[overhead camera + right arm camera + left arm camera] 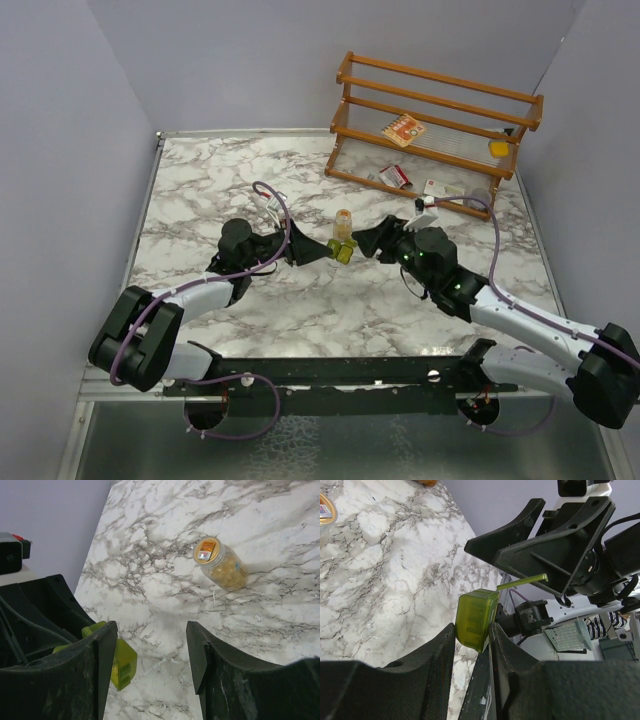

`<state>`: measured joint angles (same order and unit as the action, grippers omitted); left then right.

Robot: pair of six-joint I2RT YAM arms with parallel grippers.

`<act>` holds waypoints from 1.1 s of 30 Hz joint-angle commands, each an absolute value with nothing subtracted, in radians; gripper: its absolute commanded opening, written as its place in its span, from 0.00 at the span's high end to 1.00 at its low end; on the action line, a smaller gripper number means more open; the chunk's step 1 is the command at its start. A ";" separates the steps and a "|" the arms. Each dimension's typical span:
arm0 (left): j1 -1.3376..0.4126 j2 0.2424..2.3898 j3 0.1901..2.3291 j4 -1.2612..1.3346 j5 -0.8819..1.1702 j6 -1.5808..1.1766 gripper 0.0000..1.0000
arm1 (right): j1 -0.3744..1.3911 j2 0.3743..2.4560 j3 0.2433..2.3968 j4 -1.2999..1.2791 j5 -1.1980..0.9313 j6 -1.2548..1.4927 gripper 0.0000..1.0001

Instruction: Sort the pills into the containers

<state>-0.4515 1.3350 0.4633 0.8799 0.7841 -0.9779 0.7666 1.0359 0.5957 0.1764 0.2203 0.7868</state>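
1. The left tool [472, 634] is clenched on the olive-green pill box [476, 620], with one finger pressed against each side of the box.
2. The pill box is held above the middle of the marble bench [200, 190], between the two tools. Its thin lid [522, 581] stands open and points toward the right tool. The box does not touch the bench.
3. The right tool [151, 630] is released, its fingers spread wide with nothing between them. It faces the left tool closely, and in the right wrist view the pill box shows just beside its left-hand finger.
4. The clear bottle [220, 564] stands upright on the bench just behind the pill box, apart from both tools. Its cap is on.
5. The pills [229, 576] show as a yellow-orange mass inside the bottle. I cannot see into the compartments of the box.
6. A wooden rack [440, 100] stands at the far right corner of the bench, well apart from the tools.
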 commanded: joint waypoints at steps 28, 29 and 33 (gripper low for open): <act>-0.441 1.344 0.488 0.888 0.717 -1.004 1.00 | 0.772 1.077 0.523 0.399 0.009 0.797 0.39; -0.441 1.343 0.490 0.889 0.715 -1.006 1.00 | 0.772 1.081 0.522 0.406 0.002 0.797 0.39; -0.440 1.340 0.491 0.889 0.707 -1.016 1.00 | 0.772 1.086 0.515 0.445 -0.032 0.788 0.40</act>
